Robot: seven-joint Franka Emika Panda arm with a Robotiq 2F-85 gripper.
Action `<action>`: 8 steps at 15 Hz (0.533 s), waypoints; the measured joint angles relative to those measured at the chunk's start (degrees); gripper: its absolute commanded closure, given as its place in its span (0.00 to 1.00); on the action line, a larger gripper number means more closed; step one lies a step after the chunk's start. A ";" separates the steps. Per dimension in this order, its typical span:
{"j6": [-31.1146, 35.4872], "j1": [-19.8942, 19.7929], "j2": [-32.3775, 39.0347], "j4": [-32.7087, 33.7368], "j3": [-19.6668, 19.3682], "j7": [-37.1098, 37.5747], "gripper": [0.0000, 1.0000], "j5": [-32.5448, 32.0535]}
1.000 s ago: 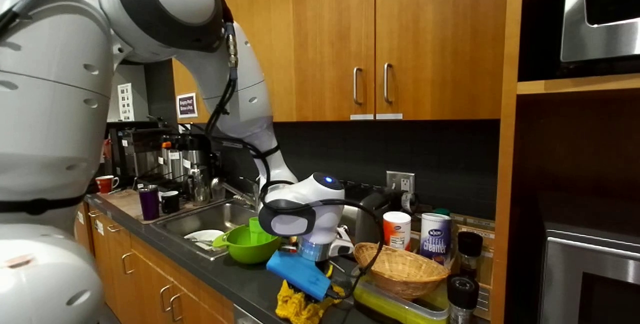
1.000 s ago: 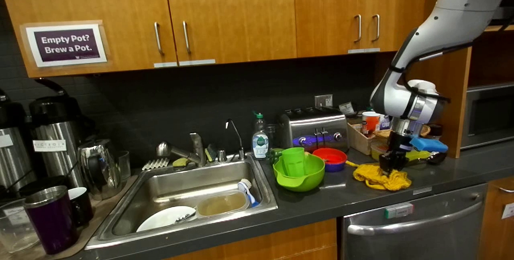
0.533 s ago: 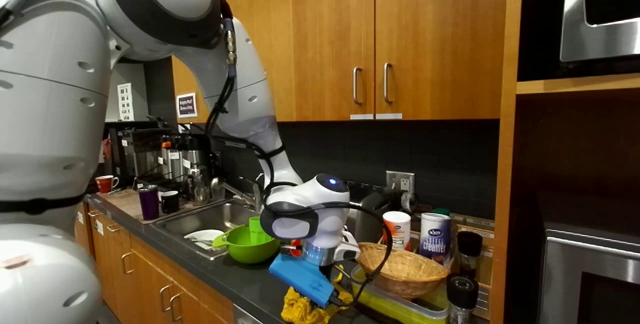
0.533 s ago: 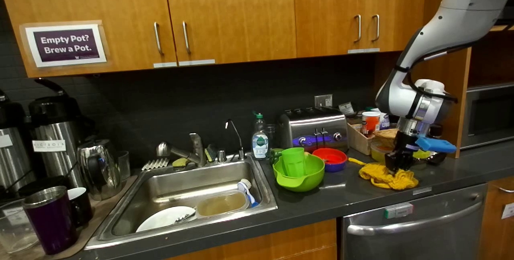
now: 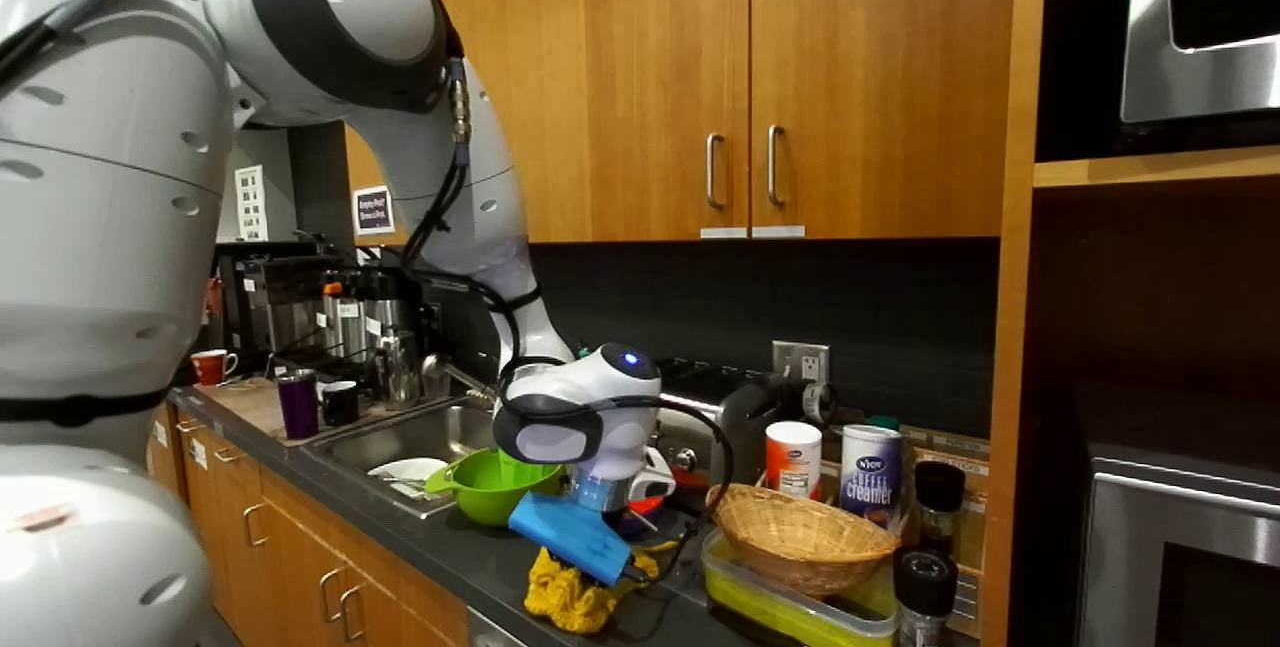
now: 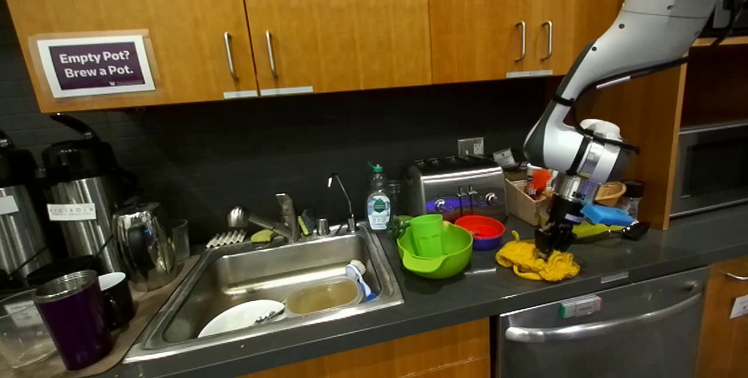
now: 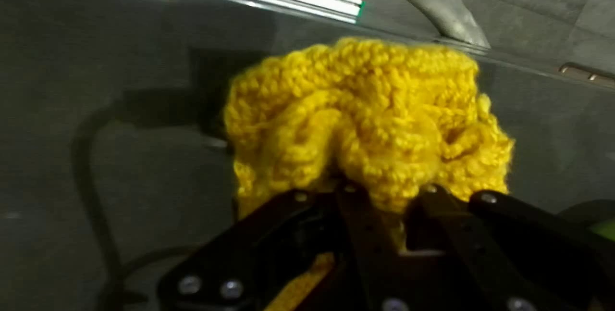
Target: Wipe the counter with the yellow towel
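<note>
The yellow towel (image 6: 529, 261) is a crumpled knitted cloth lying on the dark grey counter (image 6: 456, 299), near its front edge. It also shows in an exterior view (image 5: 565, 595) and fills the middle of the wrist view (image 7: 360, 109). My gripper (image 6: 549, 249) points down at the towel from above. In the wrist view, its black fingers (image 7: 387, 195) are close together with bunched towel between them. The fingertips are buried in the cloth. In an exterior view, a blue piece on the wrist (image 5: 575, 537) hides the fingers.
Left of the towel stand a green bowl (image 6: 435, 267) with a green cup, a red bowl (image 6: 482, 227) and the sink (image 6: 245, 267). A toaster (image 6: 459, 185) is behind. A wicker basket (image 5: 800, 537), clear container (image 5: 790, 607) and grinders (image 5: 925, 587) stand beyond the gripper.
The gripper and towel first shifted slightly right along the counter, away from the bowls, then moved back left towards them, past where they were a second ago. The towel stays in the gripper.
</note>
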 measured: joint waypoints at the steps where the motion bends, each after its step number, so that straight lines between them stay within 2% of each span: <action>1: -0.23 0.31 0.32 0.41 0.89 -0.43 0.96 0.37; 8: -2.56 1.65 2.19 3.11 5.13 -2.03 0.96 0.63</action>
